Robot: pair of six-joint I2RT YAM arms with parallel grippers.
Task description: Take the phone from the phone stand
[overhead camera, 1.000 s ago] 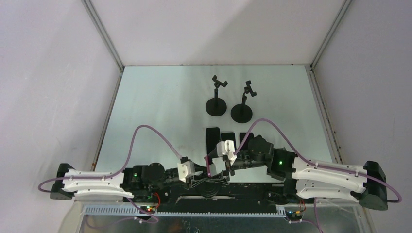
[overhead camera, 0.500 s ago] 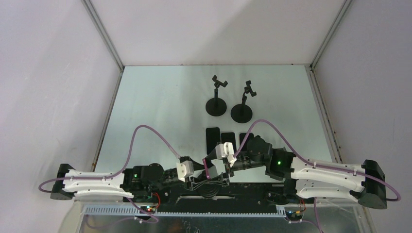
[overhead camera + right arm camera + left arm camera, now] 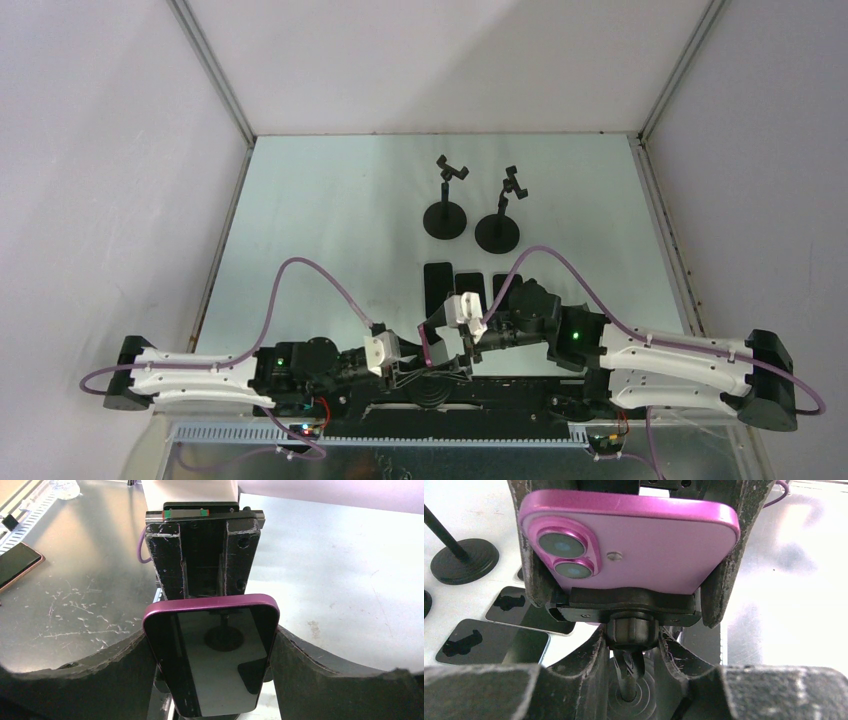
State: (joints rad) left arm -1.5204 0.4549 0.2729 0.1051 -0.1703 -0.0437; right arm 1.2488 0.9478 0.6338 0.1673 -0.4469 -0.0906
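Note:
A pink phone (image 3: 634, 545) sits upright in the black clamp of a phone stand (image 3: 629, 607). In the left wrist view it shows its back and two camera lenses. In the right wrist view its dark screen (image 3: 215, 655) faces me. My right gripper (image 3: 212, 655) is shut on the phone's two long edges. Its fingers (image 3: 536, 565) also show in the left wrist view. My left gripper (image 3: 633, 640) is shut on the stand's neck just under the clamp nut, above the round base (image 3: 644, 690). Both grippers meet near the table's front edge (image 3: 455, 335).
Two empty black phone stands (image 3: 445, 215) (image 3: 497, 230) stand at mid-table. Three dark phones (image 3: 468, 285) lie flat side by side just beyond the grippers. Another phone (image 3: 15, 562) lies at the left of the right wrist view. Walls enclose the table on three sides.
Almost nothing. The right wrist has shifted very slightly. Both grips are unchanged and the phone is still in the clamp.

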